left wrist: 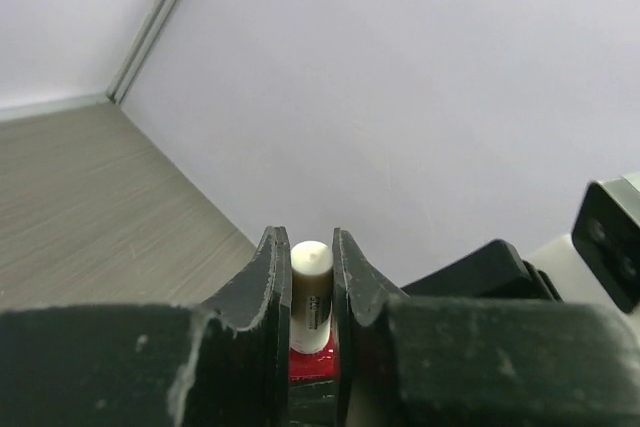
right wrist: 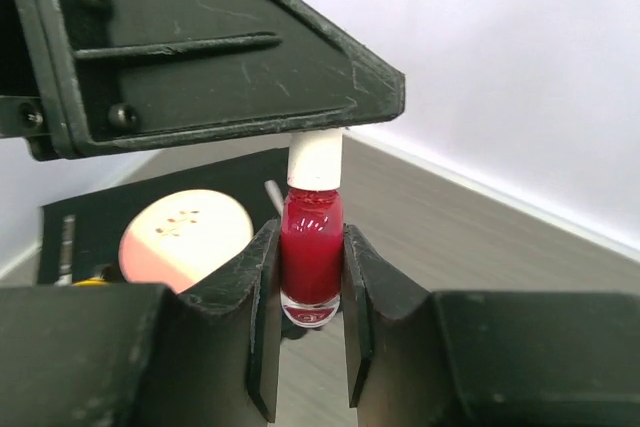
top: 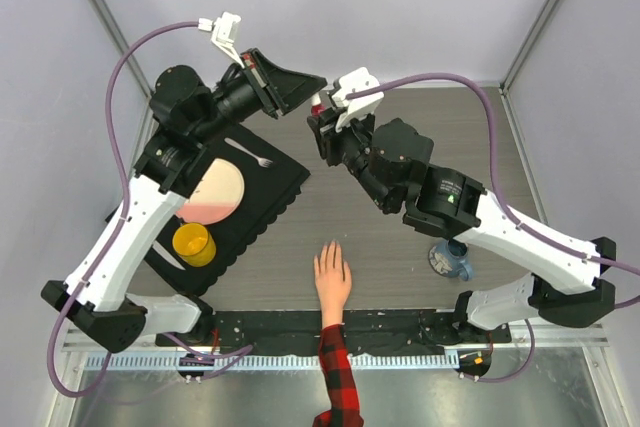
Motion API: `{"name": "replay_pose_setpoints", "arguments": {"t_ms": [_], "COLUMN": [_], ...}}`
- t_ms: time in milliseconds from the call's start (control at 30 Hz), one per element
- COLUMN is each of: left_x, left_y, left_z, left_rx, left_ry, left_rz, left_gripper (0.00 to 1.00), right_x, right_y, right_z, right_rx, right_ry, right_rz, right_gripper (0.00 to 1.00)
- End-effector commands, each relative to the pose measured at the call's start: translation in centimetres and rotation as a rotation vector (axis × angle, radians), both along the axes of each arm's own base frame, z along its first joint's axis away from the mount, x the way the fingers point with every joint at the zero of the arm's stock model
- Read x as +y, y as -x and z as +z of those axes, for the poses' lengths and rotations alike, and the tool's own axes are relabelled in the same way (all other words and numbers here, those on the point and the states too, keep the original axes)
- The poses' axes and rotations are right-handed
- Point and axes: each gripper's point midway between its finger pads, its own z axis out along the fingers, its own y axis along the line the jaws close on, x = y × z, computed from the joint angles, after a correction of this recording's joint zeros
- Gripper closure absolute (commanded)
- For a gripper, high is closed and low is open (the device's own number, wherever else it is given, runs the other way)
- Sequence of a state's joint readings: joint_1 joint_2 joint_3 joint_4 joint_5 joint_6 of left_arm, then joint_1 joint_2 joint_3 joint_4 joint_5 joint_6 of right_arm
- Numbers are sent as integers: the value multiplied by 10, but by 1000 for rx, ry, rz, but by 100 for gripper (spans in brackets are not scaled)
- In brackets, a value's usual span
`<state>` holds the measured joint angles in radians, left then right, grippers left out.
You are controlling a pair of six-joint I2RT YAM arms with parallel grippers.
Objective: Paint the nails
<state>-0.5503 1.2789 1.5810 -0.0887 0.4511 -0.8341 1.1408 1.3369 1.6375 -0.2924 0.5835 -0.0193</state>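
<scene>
My right gripper (right wrist: 309,239) is shut on a small bottle of red polish (right wrist: 311,247), held upright above the back of the table. Its white cap (left wrist: 311,287) sits between the fingers of my left gripper (left wrist: 311,249), which is shut on it from the side. In the top view the two grippers meet at the bottle (top: 317,107). The pale hand (top: 332,277) with a plaid sleeve (top: 338,377) lies flat at the near edge, fingers pointing away. Its nails (top: 328,248) are too small to tell their colour.
A black mat (top: 280,182) at the left carries a pink plate (top: 215,195), a yellow cup (top: 193,244) and a fork (top: 250,152). A bluish glass object (top: 450,259) stands beside the right arm. Walls and frame posts close in the table's back and sides.
</scene>
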Motion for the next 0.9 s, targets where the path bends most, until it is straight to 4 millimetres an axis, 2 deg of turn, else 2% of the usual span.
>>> {"name": "replay_pose_setpoints", "arguments": {"t_ms": [0,67,100,133,167,233,267,300,333,367,433,467,500,533,567,633,667,700,767,867], "left_x": [-6,-6,-4,-2,-3,3,5,7,13,16,20,19,18,17,15,7,5,3,0,-2], "left_y": [-7,-6,-5,-2,1,3,6,5,0,-1,-1,-1,0,1,3,1,0,0,2,7], "left_z": [-4,-5,-4,0,-2,1,0,0,0,1,1,3,0,3,8,2,3,4,8,15], "left_rx": [31,32,24,11,7,-6,-6,0,21,15,18,16,26,11,13,45,43,54,34,15], "left_ry": [-15,-21,-25,-23,-29,-21,-13,-6,13,29,41,53,51,61,84,81,86,92,103,120], "left_rz": [37,39,41,41,28,20,9,8,17,11,-7,-16,-37,-55,-84,-135,-150,-164,-199,-237], "left_gripper": [100,99,93,84,66,52,40,37,35,33,32,31,31,30,30,31,33,34,35,37], "right_x": [-12,-7,1,-3,-4,1,-10,-12,-6,-15,-15,-12,-19,-21,-19,-28,-27,-29,-34,-35], "right_y": [1,7,13,5,4,9,-5,-2,7,-2,1,12,7,9,20,17,19,28,26,26], "right_z": [18,18,18,17,13,12,7,8,7,6,4,3,3,3,6,9,18,19,27,28], "right_rx": [-128,-125,-122,-108,-83,-22,12,48,71,85,134,150,167,209,220,249,268,286,309,312], "right_ry": [94,63,47,34,27,-46,-79,-122,-136,-149,-179,-179,-194,-223,-241,-286,-359,-369,-456,-483], "right_rz": [-63,-1,75,95,142,280,271,324,424,439,509,611,618,655,754,813,863,936,993,1029], "right_gripper": [99,99,99,99,99,99,99,99,99,99,99,99,99,99,99,99,99,99,99,99]}}
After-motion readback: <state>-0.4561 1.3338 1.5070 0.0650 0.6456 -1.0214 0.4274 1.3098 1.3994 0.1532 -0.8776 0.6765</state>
